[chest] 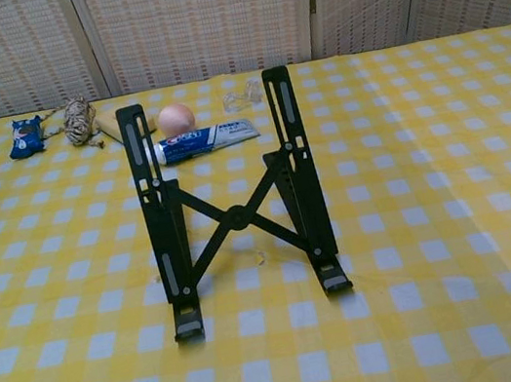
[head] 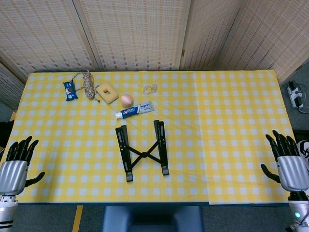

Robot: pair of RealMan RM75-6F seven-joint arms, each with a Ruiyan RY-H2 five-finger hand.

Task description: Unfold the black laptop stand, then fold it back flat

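Observation:
The black laptop stand [head: 143, 150] lies on the yellow checked tablecloth near the table's front middle, its two rails spread apart and joined by an X-shaped cross link. In the chest view the stand [chest: 232, 207] looks raised at the back, rails sloping up away from me. My left hand [head: 17, 162] hovers at the front left corner, fingers apart and empty. My right hand [head: 287, 160] hovers at the front right corner, also spread with nothing in it. Both hands are far from the stand and do not show in the chest view.
Behind the stand lie a toothpaste tube [head: 134, 110], a pink egg-shaped ball [head: 126, 100], a yellow sponge block [head: 107, 92], a coil of rope [head: 88, 83], a blue snack packet [head: 70, 90] and a clear small item [head: 150, 89]. Wicker screens stand behind the table.

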